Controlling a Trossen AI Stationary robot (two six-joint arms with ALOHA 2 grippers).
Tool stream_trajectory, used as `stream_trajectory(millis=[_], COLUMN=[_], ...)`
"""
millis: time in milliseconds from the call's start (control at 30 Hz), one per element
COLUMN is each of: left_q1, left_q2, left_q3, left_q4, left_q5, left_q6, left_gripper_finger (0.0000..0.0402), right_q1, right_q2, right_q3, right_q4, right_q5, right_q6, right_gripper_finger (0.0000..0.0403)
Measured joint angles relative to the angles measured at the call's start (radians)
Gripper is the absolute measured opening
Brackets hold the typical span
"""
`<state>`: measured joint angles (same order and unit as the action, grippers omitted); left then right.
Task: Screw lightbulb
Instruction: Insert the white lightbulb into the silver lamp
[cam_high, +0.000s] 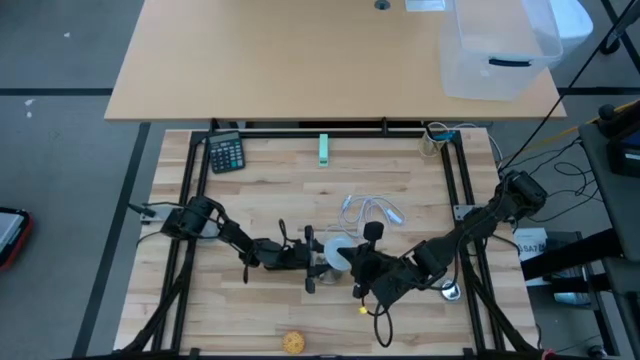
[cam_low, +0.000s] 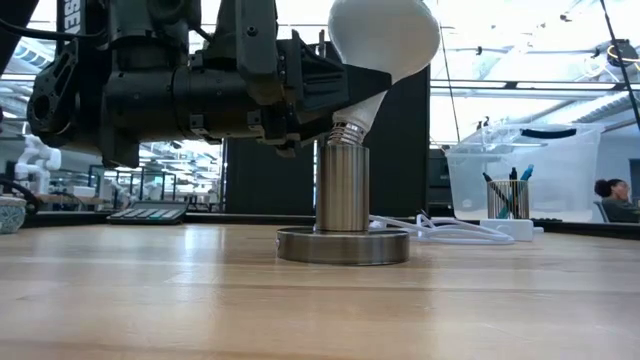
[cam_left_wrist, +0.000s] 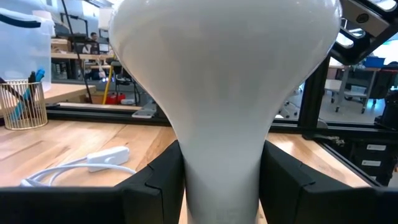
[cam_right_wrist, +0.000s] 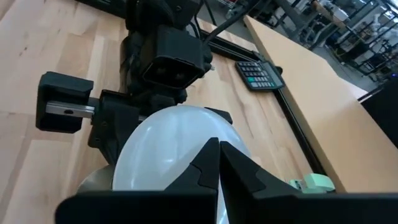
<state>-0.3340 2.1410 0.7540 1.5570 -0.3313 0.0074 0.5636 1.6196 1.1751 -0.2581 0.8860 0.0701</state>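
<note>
The white lightbulb (cam_low: 385, 35) stands tilted over a brushed-metal socket post (cam_low: 342, 185) on a round base (cam_low: 343, 247), its screw base (cam_low: 350, 130) at the post's open top. It shows at mid-table in the high view (cam_high: 338, 254). My left gripper (cam_high: 318, 258) comes from the table's left and is shut on the bulb, which fills the left wrist view (cam_left_wrist: 221, 74). My right gripper (cam_high: 368, 268) comes from the right. Its fingers (cam_right_wrist: 217, 163) are shut to a point over the bulb's round globe (cam_right_wrist: 161, 143). My left gripper pinches the bulb's tapering neck (cam_left_wrist: 221, 180) between its two fingers, just above the screw base. The fingers come level from the table's left. The bulb leans, globe up, with its screw base on the socket's top. My right gripper's shut tips are at the globe; I cannot tell whether they touch it.
A white cable with a switch (cam_high: 370, 210) lies just beyond the lamp. A calculator (cam_high: 226, 152) and a green piece (cam_high: 324, 149) lie at the far edge. A yellowish ball (cam_high: 293, 343) lies at the near edge. A clear bin (cam_high: 495, 50) stands on the far table.
</note>
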Motion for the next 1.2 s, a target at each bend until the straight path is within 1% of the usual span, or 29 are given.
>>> stream_trajectory(millis=[300,467,933,1133,1200], left_q1=[-0.004,-0.017,-0.021,-0.021,-0.022], left_q2=[0.0,0.001,0.001,0.001,0.001], left_q3=[0.0,0.0,0.0,0.0,0.0], left_q4=[-0.008,-0.01,-0.04,-0.044,-0.044], left_q5=[0.0,-0.025,-0.045,-0.046,-0.046], left_q6=[0.001,0.017,0.019,0.019,0.02], left_gripper_finger=[0.0163,0.0163,0.0163,0.0163,0.0163], right_q1=[-0.011,-0.019,-0.068,-0.072,-0.079], right_q2=[0.0,-0.001,0.001,0.002,0.002], right_q3=[0.0,0.0,0.0,0.0,0.0], right_q4=[0.003,0.007,0.014,0.032,0.037], right_q5=[-0.052,-0.085,-0.229,-0.242,-0.262], right_q6=[-0.008,-0.008,-0.043,-0.075,-0.075], right_gripper_finger=[0.0,0.0,0.0,0.0,0.0])
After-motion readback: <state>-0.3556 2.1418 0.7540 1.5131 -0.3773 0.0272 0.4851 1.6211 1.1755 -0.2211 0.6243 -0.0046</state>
